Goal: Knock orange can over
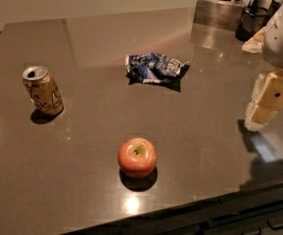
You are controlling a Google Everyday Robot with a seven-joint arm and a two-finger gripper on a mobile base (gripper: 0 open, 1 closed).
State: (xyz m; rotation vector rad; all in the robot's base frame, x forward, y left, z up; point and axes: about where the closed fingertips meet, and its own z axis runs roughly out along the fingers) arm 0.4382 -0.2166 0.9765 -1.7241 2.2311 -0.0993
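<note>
While the cream-coloured, blocky end effector (259, 110) hangs at three o'clock, well above the dark polished stone worktop (97, 126), nothing has been toppled yet. It is wide open. Over at nine o'clock stands the small orange-tan metal can (43, 91), silver top up, base planted, perhaps leaning a touch, though that's hard to say. It's well apart from the end effector, almost straight across toward nine o'clock from it. Between them, the round red-yellow apple (137, 157) sits at six o'clock and the crumpled blue-and-white foil snack bag (155, 67) at twelve, leaving a lane. That carry looks too high for a sideways swipe at the can's wall.
</note>
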